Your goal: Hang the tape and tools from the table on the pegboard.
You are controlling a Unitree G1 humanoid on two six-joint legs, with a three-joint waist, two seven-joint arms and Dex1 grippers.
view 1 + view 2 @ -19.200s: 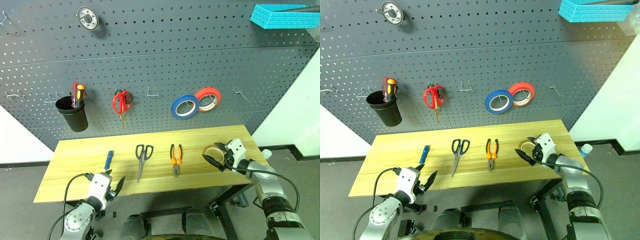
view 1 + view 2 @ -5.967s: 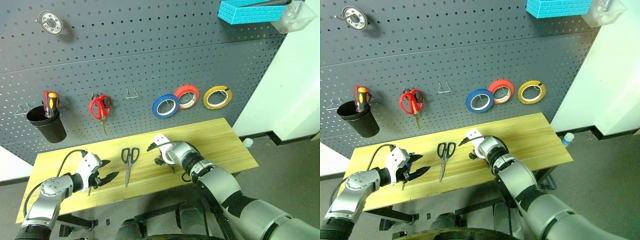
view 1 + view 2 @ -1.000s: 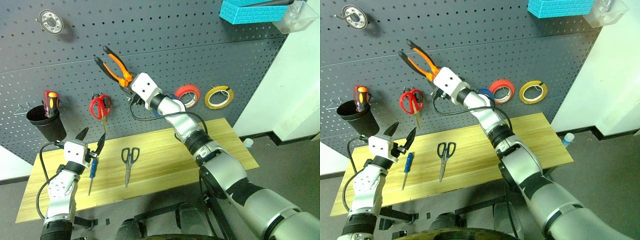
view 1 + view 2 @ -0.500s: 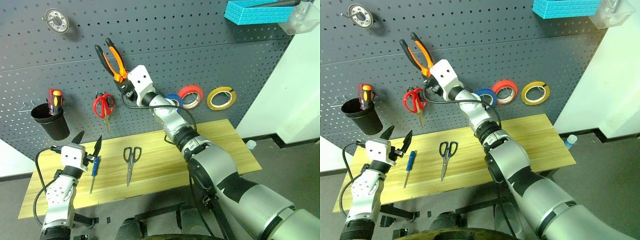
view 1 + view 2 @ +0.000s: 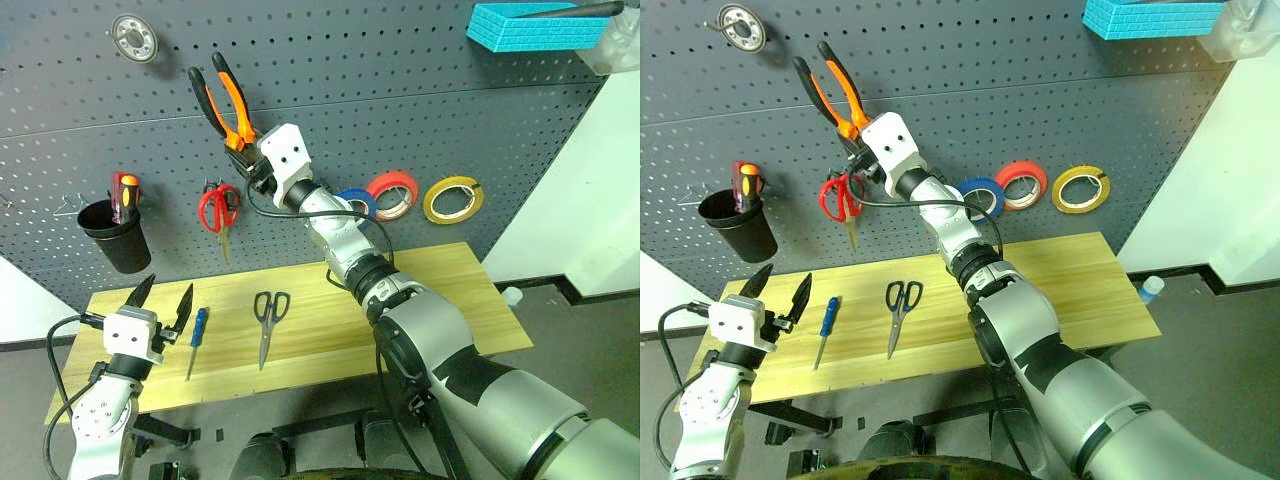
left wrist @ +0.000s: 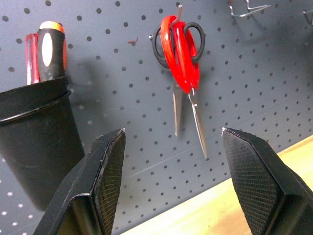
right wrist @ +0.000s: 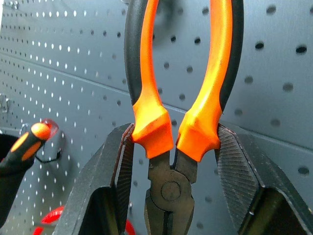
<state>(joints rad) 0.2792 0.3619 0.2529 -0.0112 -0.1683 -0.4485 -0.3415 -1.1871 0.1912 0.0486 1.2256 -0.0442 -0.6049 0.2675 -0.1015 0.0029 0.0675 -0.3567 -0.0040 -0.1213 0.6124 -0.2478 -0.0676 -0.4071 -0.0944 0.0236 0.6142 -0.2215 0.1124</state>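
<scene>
Gripping the pliers at their handle bases, the right hand holds them up against the pegboard. Left hand hovers open, empty, beside the blue screwdriver and grey scissors on the surface; yellow tape hangs on the board.

Open board space around the raised pliers clamped in the right gripper, bare holes up to the round fitting. Crowded just below: red scissors, black cup further left. Blue, red, yellow tape packed rightward. Clear table at right; screwdriver, scissors beside spread left gripper.
</scene>
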